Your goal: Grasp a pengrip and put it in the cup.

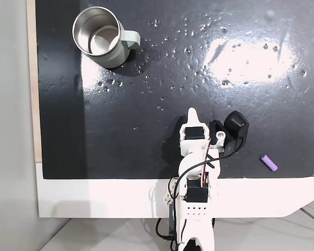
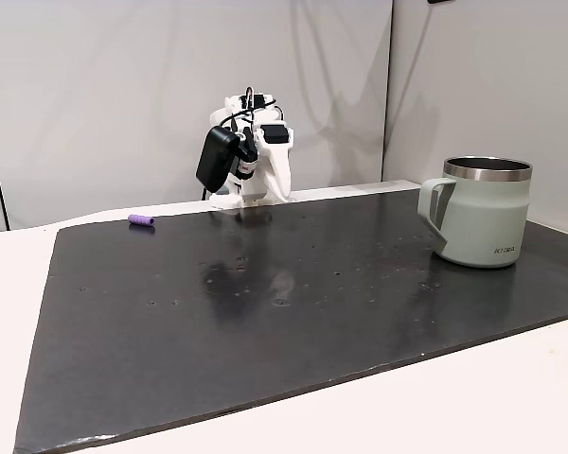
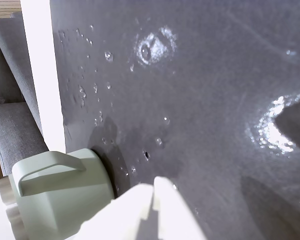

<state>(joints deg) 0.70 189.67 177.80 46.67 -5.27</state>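
A fixed view from above: pincer [image 1: 192, 113] folded back near the mat's near edge, tips together, holding nothing. Pengrip [image 1: 268, 162] lies on the black mat [image 1: 146, 120] to the right of the arm, close to the mat's lower edge. Cup [image 1: 100, 36] upright at upper left, steel interior bare; wide open mat between. A fixed view from the side: pengrip [image 2: 140, 219] at far left edge, cup [image 2: 483, 210] far right, arm between. Wrist view: closed pincer [image 3: 153, 191] at the bottom, cup [image 3: 60, 192] lower left by the white worktop [image 3: 40, 75].
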